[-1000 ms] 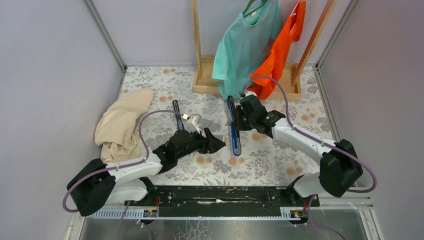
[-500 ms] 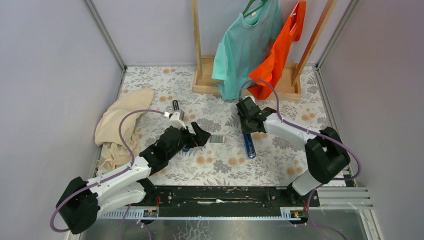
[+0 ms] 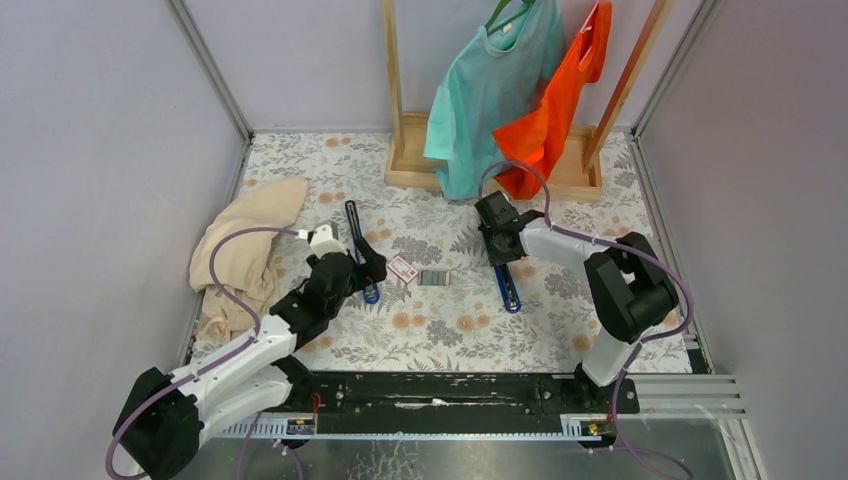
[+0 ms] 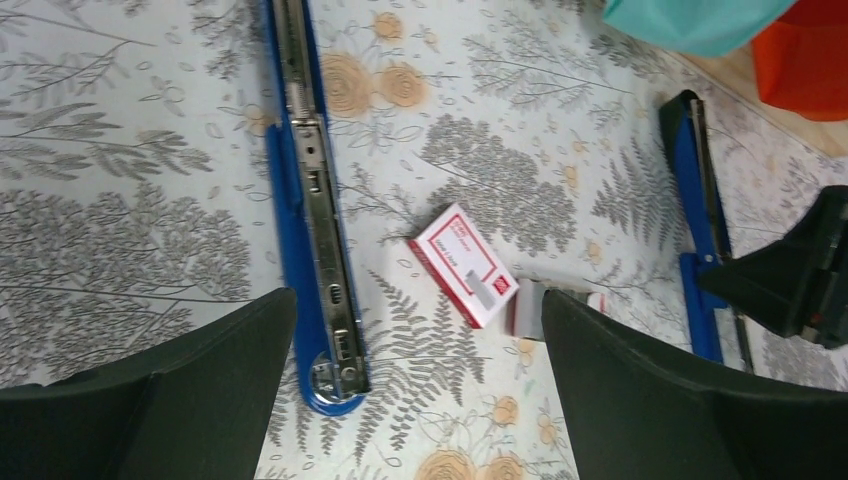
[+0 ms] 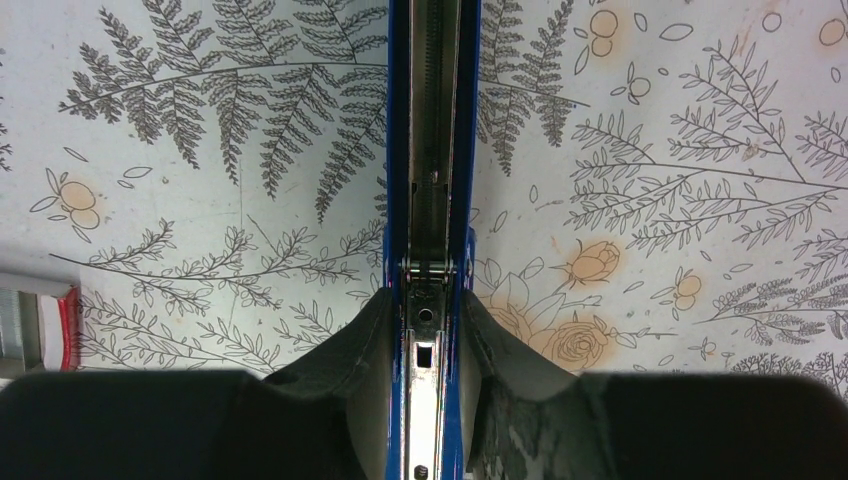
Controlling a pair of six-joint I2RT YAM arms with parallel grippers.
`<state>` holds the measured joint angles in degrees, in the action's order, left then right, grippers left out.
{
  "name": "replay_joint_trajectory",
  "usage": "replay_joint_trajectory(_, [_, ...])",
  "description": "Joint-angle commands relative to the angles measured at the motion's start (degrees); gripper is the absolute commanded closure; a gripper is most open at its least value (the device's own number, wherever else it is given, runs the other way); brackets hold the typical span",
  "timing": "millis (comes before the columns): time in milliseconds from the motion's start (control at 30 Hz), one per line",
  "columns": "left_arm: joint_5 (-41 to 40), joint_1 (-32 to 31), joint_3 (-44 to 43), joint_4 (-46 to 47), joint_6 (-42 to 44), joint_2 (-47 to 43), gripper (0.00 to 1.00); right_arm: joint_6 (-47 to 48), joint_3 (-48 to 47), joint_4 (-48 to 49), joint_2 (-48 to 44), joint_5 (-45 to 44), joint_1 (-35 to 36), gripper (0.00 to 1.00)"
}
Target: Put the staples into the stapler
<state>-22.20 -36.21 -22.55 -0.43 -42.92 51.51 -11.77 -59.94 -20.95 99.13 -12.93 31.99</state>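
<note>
The staples (image 3: 434, 278) are a small grey block lying on the floral tabletop beside a red-and-white staple box (image 3: 402, 268). Both also show in the left wrist view, block (image 4: 528, 308) and box (image 4: 462, 265). An open blue stapler (image 3: 361, 250) lies left of them, its metal channel facing up (image 4: 312, 200). My left gripper (image 3: 366, 268) is open and empty over that stapler's near end (image 4: 420, 400). My right gripper (image 3: 497, 240) is shut on a second blue stapler (image 3: 506, 284), its fingers clamping the sides at the hinge (image 5: 432, 320). The staples show at the left edge (image 5: 18, 325).
A beige cloth (image 3: 243, 250) is heaped at the left wall. A wooden rack (image 3: 490, 165) at the back holds a teal shirt (image 3: 490, 90) and an orange shirt (image 3: 555, 110). Grey walls close in both sides.
My left arm has pulled back to the left, leaving the staple box and the staples uncovered on the table. My right gripper has shifted the second stapler to the right, away from the staples.
</note>
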Motion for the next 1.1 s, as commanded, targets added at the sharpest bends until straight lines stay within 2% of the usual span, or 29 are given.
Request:
replay_joint_trajectory(0, [-4.54, 1.69, 2.69, 2.58, 1.84, -0.96, 0.00, 1.98, -2.52, 1.97, 0.20, -0.39, -0.35, 0.75])
replay_joint_trajectory(233, [-3.34, 2.46, 6.67, 8.51, 5.12, -2.72, 0.00, 1.67, -2.75, -0.12, -3.05, -0.63, -0.35, 0.45])
replay_joint_trajectory(400, [-2.35, 2.72, 7.33, 8.86, 5.74, -3.59, 0.00, 1.25, -1.95, -0.76, -7.72, 0.93, 0.62, 0.32])
replay_joint_trajectory(567, [-2.30, 2.77, 7.19, 8.27, 5.83, -4.69, 0.00, -0.18, -0.90, 1.16, -10.30, 3.54, 4.21, 0.29])
replay_joint_trajectory(767, [-2.96, 2.90, 5.85, 5.92, 5.29, -4.20, 0.00, -4.06, -1.32, 3.31, -9.07, 4.41, 9.06, 0.29])
replay_joint_trajectory(1067, [-1.01, 2.96, 2.46, 2.95, 3.29, 1.16, 0.00, -8.33, -8.16, 5.50, 0.17, 3.21, 15.63, 0.29])
